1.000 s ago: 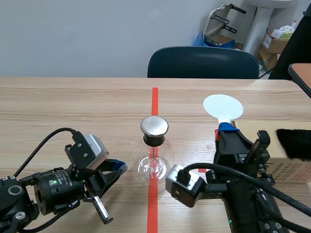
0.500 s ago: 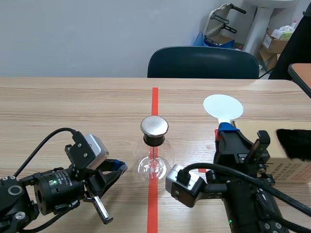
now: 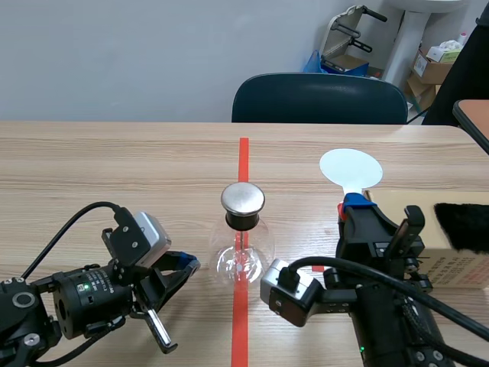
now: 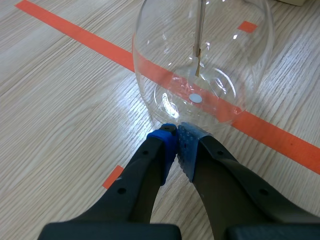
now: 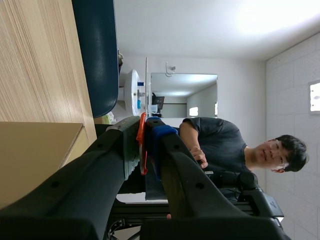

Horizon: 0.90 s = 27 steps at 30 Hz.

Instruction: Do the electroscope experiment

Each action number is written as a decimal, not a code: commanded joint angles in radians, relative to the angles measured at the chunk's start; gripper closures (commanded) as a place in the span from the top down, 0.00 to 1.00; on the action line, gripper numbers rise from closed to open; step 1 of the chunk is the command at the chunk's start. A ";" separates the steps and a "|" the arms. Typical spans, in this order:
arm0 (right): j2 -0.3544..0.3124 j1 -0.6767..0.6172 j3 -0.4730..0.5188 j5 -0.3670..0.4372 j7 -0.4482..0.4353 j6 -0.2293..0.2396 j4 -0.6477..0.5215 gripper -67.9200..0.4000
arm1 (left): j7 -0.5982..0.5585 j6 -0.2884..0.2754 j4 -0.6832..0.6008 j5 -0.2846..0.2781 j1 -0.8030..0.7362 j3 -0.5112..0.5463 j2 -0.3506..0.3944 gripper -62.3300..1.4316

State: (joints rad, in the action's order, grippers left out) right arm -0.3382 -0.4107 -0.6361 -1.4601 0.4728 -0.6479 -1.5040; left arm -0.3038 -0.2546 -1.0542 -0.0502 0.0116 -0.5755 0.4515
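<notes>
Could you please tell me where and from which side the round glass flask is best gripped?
Probably at the black collar under its silver metal cap, coming in level from the side. The clear round glass flask stands upright; its bulb looks wide and slick, while the collar is narrow and the cap overhangs it.

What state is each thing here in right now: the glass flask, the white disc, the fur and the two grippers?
glass flask: standing upright, metal cap on.
left gripper: shut, empty, tips at the flask's base.
right gripper: shut on the handle of the white disc.
white disc: held by its handle, apart from the flask.
black fur: lying on the cardboard box, nothing gripping it.
</notes>
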 commanded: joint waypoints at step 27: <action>0.000 0.014 0.008 -0.001 -0.097 -0.010 -0.006 0.02 | -0.013 0.002 -0.020 -0.009 0.005 0.003 -0.005 0.09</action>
State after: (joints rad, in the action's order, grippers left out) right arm -0.3382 -0.4107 -0.6361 -1.4601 0.3817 -0.6476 -1.5040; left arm -0.3038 -0.2546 -1.0542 -0.0502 0.0116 -0.5755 0.4515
